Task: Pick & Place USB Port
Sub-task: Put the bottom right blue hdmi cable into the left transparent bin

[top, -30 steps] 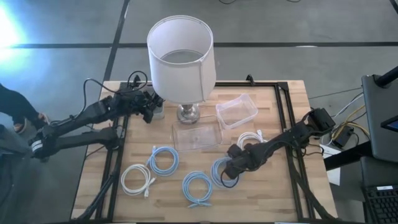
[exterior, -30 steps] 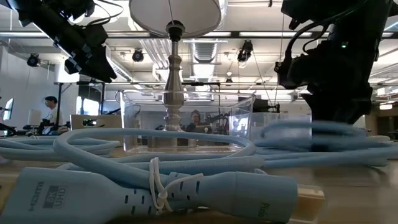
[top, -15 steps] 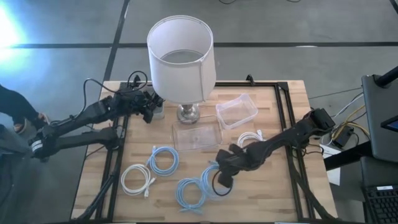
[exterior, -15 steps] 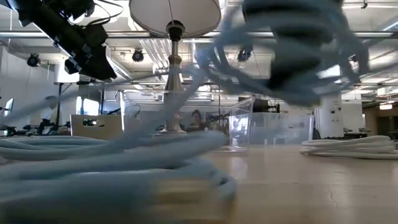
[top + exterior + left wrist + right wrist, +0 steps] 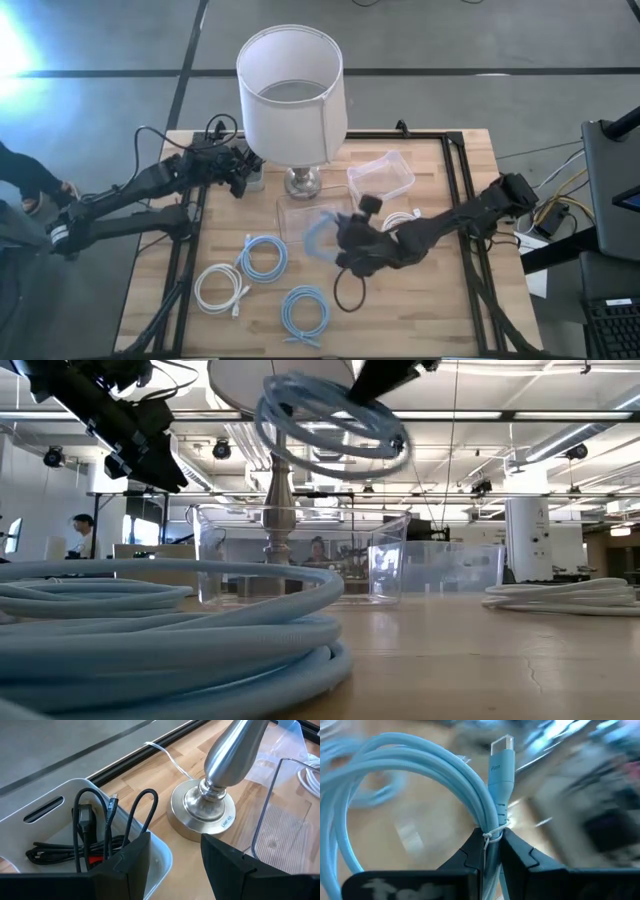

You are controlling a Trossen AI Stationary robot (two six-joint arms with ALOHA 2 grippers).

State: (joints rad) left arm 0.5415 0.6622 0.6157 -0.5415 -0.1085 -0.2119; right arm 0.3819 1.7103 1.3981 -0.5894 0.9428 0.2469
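Observation:
My right gripper (image 5: 492, 851) is shut on a light-blue coiled USB cable (image 5: 320, 238), which it holds in the air beside the clear box (image 5: 315, 215) in front of the lamp (image 5: 290, 95). The low view shows the coil (image 5: 330, 425) high above the table. Its plug (image 5: 500, 755) sticks out past the fingers. My left gripper (image 5: 172, 870) waits open at the far left, over a white bin of black cables (image 5: 90, 835). My right gripper pinches the coil's bundled strands between its two fingers, at the white tie (image 5: 489, 837) just below the plug. The fingers lie along the strands. The coil (image 5: 330, 425) is lifted clear of the table and stands out tilted from the fingers.
Two more blue coils (image 5: 262, 257) (image 5: 305, 310) and a white coil (image 5: 220, 288) lie on the near half of the table. Another white coil (image 5: 403, 220) lies right of the clear box. A second clear box (image 5: 380, 178) stands tilted at the far right. Black rails (image 5: 455, 200) cross the table.
My right gripper has risen and gone toward the table's left and far side, rolling its wrist. It took the blue coil with it, from flat on the table to lifted clear and tilted. The neighbouring blue coil near the front edge has shifted a little.

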